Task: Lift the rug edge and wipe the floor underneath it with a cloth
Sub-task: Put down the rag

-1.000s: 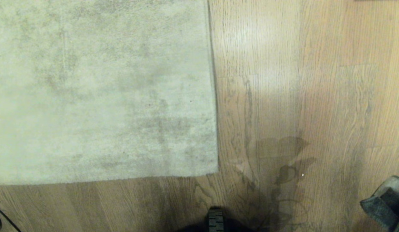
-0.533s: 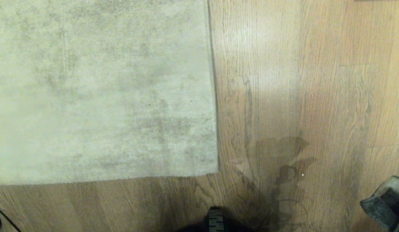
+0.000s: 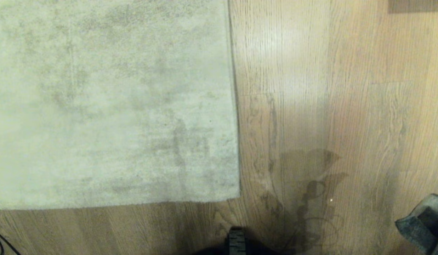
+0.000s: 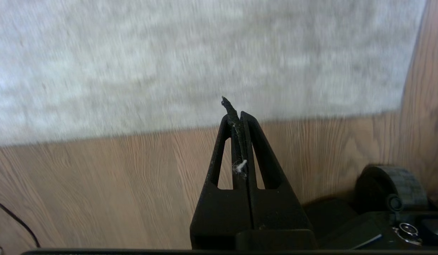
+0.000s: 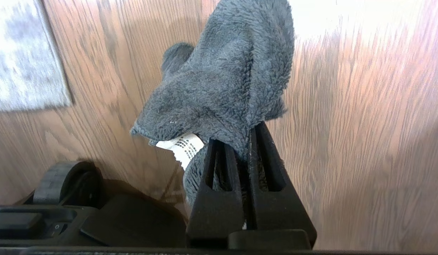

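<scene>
Two pincers are showing, each in its own wrist view, and both are clenched. Rug (image 3: 112, 102) is lying flat on the floor (image 3: 346, 106), filling the left and upper part of the head view; one rug edge (image 3: 233, 99) is running straight away from the robot, and a second edge is running crosswise along the near side, the two meeting at a corner ahead of the base. Floor planks are running with their grain away from the robot, parallel to the far-running edge. Left pincer (image 4: 236, 111) is hanging above bare floor just short of the near edge, its fingers (image 4: 256, 148) pressing together with a few pale fibres clinging between them, and holding nothing. Right pincer (image 5: 240, 145) is gripping the cloth (image 5: 226, 81), which is bunching up over the fingertips, a white label (image 5: 181, 147) hanging from its lower fold. Cloth is hanging above bare floor to the right of the rug, well apart from it. Wheel (image 3: 237, 241) of the base is sitting at the near margin of the head view. Thin black cable (image 3: 1, 244) is lying on the floor at the near left.
</scene>
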